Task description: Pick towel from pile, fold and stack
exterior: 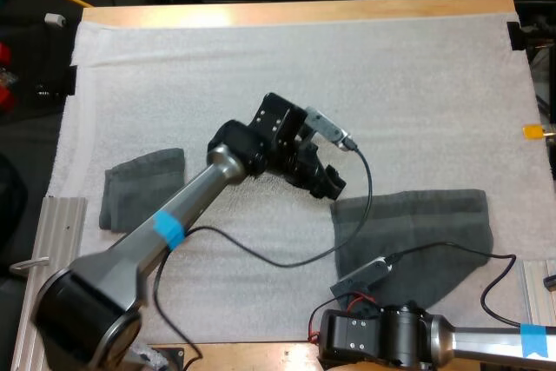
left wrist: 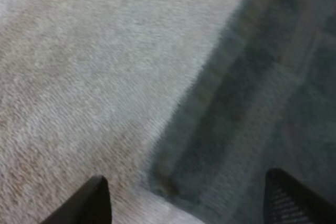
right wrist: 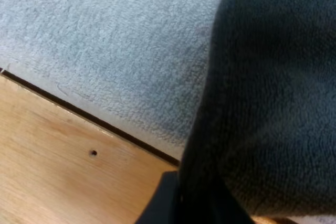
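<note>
Spread left pincer (left wrist: 185, 203) hovers over the far left corner of the flat dark grey-green terry towel (exterior: 417, 236); lower squarely astride that hem before pinching; right pincer (right wrist: 189, 208) sits at the towel's near edge, and I cannot tell its grip.

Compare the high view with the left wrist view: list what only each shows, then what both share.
Only the high view: the folded towel on the left part of the mat, the wooden table and the right arm. Only the left wrist view: the left hand open, its fingers standing apart at the towel's corner. Both: the spread towel and the white mat.
</note>
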### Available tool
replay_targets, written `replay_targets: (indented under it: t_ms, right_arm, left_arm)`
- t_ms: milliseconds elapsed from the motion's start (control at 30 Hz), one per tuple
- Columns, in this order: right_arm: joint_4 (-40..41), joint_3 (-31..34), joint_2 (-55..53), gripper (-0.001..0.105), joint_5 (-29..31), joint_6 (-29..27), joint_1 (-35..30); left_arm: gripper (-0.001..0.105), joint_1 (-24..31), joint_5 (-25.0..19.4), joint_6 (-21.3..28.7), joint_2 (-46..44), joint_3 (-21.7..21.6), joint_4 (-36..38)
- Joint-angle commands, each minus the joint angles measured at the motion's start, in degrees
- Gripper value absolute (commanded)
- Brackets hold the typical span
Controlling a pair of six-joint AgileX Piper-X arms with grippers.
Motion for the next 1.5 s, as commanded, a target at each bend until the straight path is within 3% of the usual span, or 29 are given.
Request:
replay_targets:
  t_ms: [0, 300, 467, 667, 933, 1167, 1467]
  right_arm:
    - [0.4, 0.0, -0.6, 0.000, 0.8, 0.2, 0.1]
    - [0.4, 0.0, -0.6, 0.000, 0.8, 0.3, 0.1]
    - [0.4, 0.0, -0.6, 0.000, 0.5, 0.3, 0.1]
    - [0.4, 0.0, -0.6, 0.000, 0.4, 0.3, 0.1]
    - [0.4, 0.0, -0.6, 0.000, 0.4, 0.3, 0.1]
    - [0.4, 0.0, -0.6, 0.000, 0.4, 0.3, 0.1]
    - [0.4, 0.0, -0.6, 0.000, 0.4, 0.3, 0.1]
  left_arm:
    - [0.059, -0.2, -0.7, 0.0, 1.1, -1.1, 0.9]
    - [0.059, -3.2, -1.8, 3.2, 8.7, -4.8, 4.8]
    - [0.059, -7.3, -10.8, 5.6, 10.9, -4.8, 5.0]
    - [0.059, -10.2, -17.5, 6.4, 13.4, -4.8, 5.0]
    - [0.056, -10.2, -17.0, 6.5, 15.6, -4.9, 5.6]
    - [0.040, -10.2, -16.1, 6.5, 15.6, -6.4, 5.5]
    - [0.038, -10.8, -15.4, 6.5, 17.4, -6.4, 6.5]
